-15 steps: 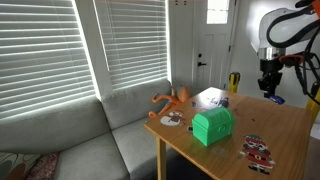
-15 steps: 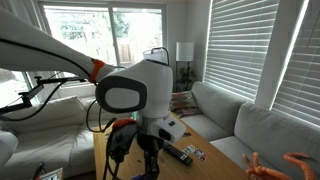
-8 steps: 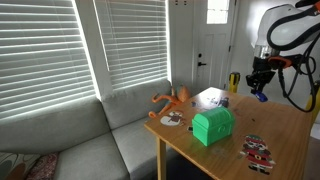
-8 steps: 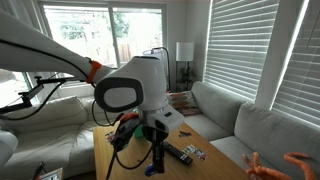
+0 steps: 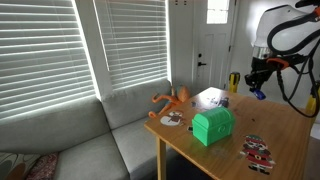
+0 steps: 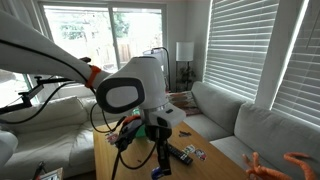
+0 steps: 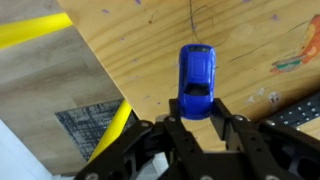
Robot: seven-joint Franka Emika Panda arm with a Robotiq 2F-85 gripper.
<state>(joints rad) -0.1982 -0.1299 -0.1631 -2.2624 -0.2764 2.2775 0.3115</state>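
The pincer in an exterior view hangs from the white arm above the far end of the bench, its fingers pointing down and clamped on a small blue toy car. The car is held clear of the bench top, well apart from the green box that stands near the front edge. An orange toy figure lies at the bench corner beside the sofa. In an exterior view from the opposite side, the arm's large white joint fills the foreground and the pincer reaches down below it over the bench; the car can be made out at its tips. A dark remote lies on the bench just beside the pincer. In the wrist view, the two black fingers grip the front end of the toy car, whose nose points toward the camera. Wood-grain bench shows behind it, with a yellow strip beyond the bench edge.
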